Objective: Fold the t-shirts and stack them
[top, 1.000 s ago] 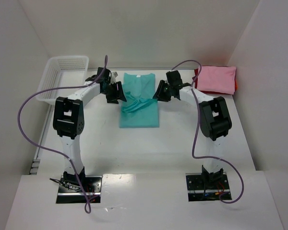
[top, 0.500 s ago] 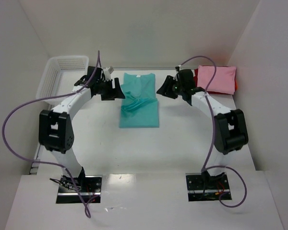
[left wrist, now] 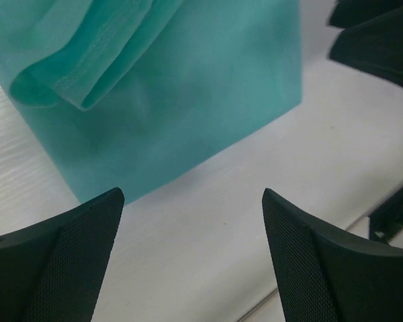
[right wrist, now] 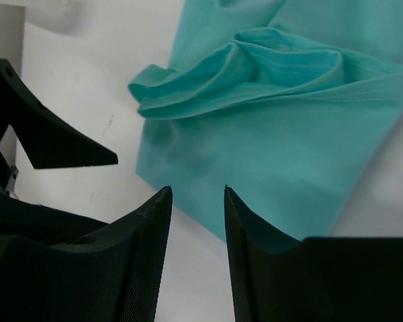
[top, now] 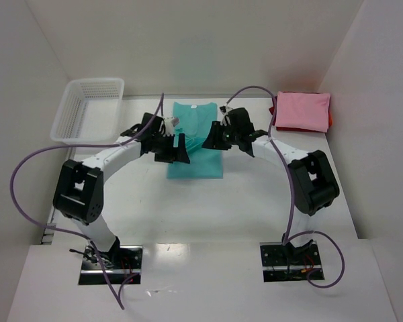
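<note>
Both arms have swung inward over the sleeve-folded teal-green collared cloth t-shirt (top: 196, 168) toward the white table's (top: 188, 208) near edge; left gripper (left wrist: 191, 196) now gapes wide, right gripper (right wrist: 198, 191) narrowly apart, both empty; bottom-up fold likely next.

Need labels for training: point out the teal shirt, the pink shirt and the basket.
teal shirt (top: 196, 167): top view, lower panel.
pink shirt (top: 302, 111): top view, middle of folded top.
basket (top: 64, 111): top view, left mesh wall.
</note>
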